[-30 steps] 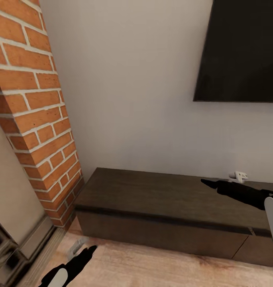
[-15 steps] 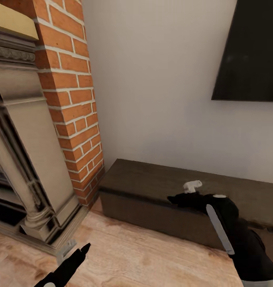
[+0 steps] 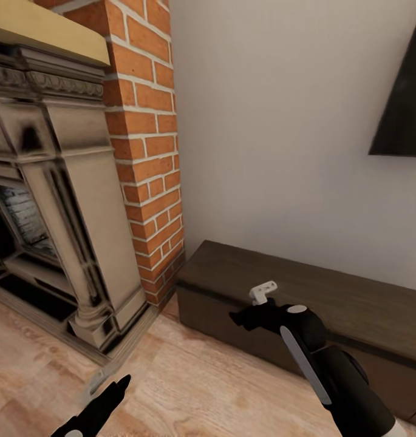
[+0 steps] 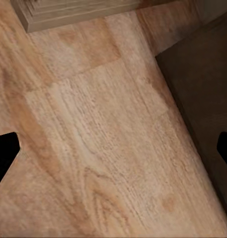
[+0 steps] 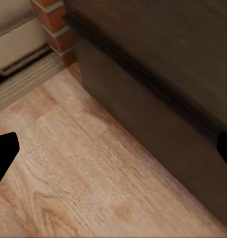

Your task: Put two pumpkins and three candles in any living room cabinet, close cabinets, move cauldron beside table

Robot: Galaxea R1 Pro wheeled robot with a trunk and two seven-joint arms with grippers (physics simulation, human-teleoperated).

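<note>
A long, low dark-brown cabinet (image 3: 329,297) stands against the white wall, its front flat with no door ajar. My right gripper (image 3: 241,317) hovers in front of the cabinet's left end, above the floor. In the right wrist view the gripper (image 5: 113,153) is open with nothing between its fingers, facing the cabinet (image 5: 158,114) front and the floorboards. My left gripper (image 3: 118,386) hangs low over the floor; its wrist view shows it (image 4: 113,153) open and empty, with a cabinet corner (image 4: 207,84) beside it. The pumpkins, candles and cauldron are out of view.
An ornate fireplace surround (image 3: 68,200) with a dark hearth fills the left, backed by a red brick column (image 3: 150,158) that meets the cabinet's left end. A black TV (image 3: 405,103) hangs on the wall at upper right. Light wooden floor (image 3: 189,388) lies in front.
The view has swung left, bringing the fireplace into the picture and sliding the TV and cabinet right. My right arm has drawn back from over the cabinet top to its front.
</note>
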